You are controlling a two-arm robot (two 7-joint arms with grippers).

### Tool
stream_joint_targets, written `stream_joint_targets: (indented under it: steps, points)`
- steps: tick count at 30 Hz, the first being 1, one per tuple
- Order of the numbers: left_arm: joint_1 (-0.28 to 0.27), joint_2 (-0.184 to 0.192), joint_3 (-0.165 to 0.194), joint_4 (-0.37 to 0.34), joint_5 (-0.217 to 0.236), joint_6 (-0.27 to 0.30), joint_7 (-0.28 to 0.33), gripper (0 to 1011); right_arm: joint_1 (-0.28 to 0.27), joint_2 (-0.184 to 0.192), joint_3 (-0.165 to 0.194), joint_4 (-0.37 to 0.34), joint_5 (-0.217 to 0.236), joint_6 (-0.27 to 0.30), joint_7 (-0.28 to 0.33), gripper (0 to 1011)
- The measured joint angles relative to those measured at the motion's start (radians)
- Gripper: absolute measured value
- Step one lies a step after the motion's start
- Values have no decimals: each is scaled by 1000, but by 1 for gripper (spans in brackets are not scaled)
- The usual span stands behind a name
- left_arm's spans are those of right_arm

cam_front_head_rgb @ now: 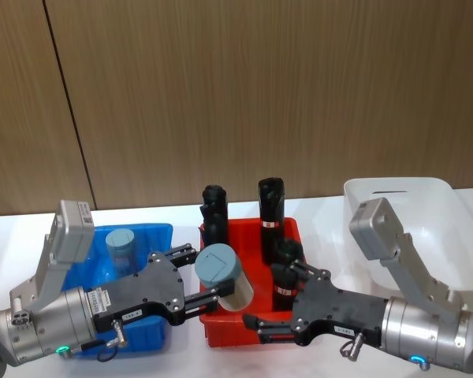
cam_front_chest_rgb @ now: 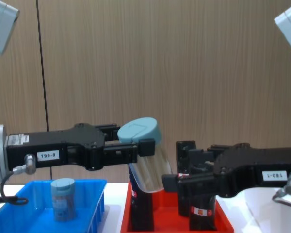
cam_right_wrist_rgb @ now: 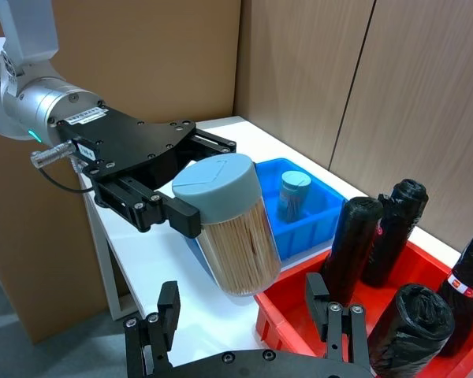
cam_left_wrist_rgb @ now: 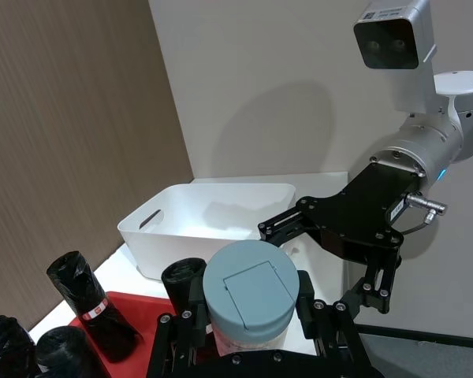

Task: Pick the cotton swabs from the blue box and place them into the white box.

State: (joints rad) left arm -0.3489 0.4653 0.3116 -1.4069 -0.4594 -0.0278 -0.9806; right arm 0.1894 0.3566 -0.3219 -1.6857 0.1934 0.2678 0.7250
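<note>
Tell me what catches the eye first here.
The left gripper holds a tilted cotton swab jar in the air over the left edge of the red tray. The right gripper hangs open over the tray's black rolls. A second jar stands in the blue box.

The jar of cotton swabs [cam_front_head_rgb: 229,283] in the left claw [cam_front_head_rgb: 207,276] hangs over the left edge of the red tray [cam_front_head_rgb: 221,327]. Toward the open-topped white box [cam_front_head_rgb: 426,187], tall black rolls [cam_front_head_rgb: 270,209] and the spread right claw [cam_front_head_rgb: 288,299] stand in the way.
</note>
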Motion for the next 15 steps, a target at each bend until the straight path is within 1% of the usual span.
stream_joint_targets:
  steps: [15]
  points:
    - [0,0,0,0,0,0,0,659,5,5,-9,2,7,-2,3,1001]
